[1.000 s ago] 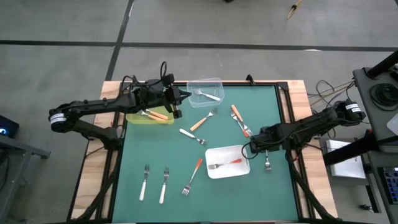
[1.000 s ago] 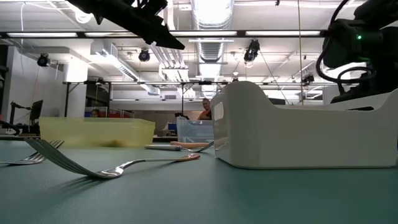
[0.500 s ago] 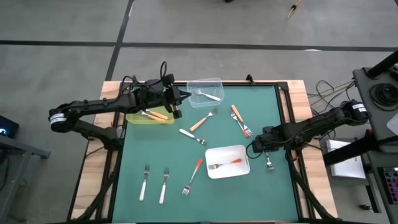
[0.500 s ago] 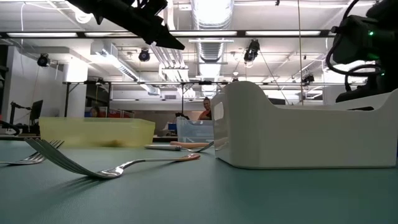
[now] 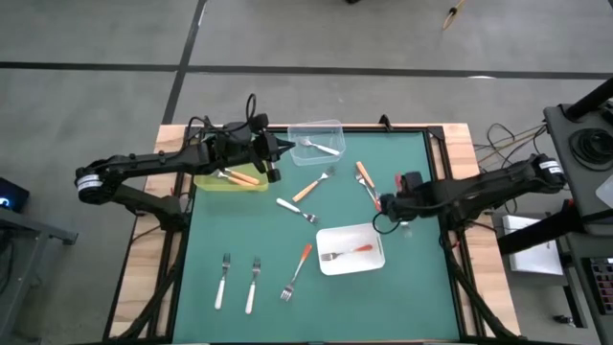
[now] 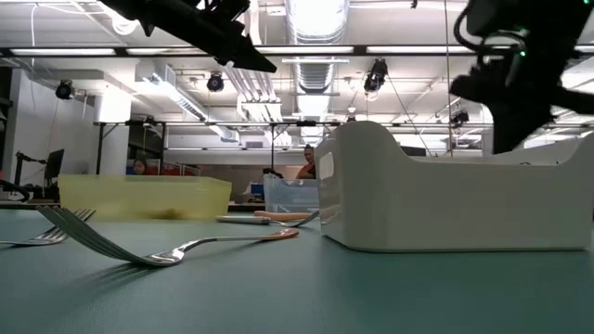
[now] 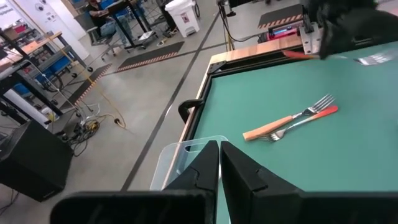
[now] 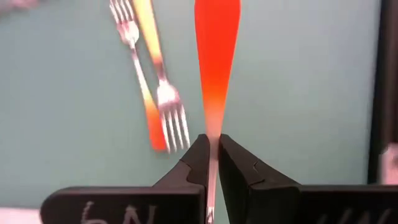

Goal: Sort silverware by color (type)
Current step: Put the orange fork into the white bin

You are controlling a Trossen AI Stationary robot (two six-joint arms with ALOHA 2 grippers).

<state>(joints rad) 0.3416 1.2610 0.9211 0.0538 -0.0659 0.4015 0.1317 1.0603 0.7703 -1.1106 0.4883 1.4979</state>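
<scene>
On the left, the left gripper (image 5: 279,146) hangs with its fingers together and empty between the yellow tray (image 5: 230,180) and the clear tray (image 5: 316,137); to the right, the right gripper (image 5: 387,203) has its fingers clamped on the thin metal neck of a red-orange fork (image 8: 217,37), above the worktop (image 5: 412,287) beside the white tray (image 5: 351,250). Such a narrow pinch could let the fork swivel or slip in transit and drop among the loose forks (image 5: 372,189); the green worktop is smooth; beyond it lies a workshop with ceiling lights and a person (image 6: 305,161) far off.
</scene>
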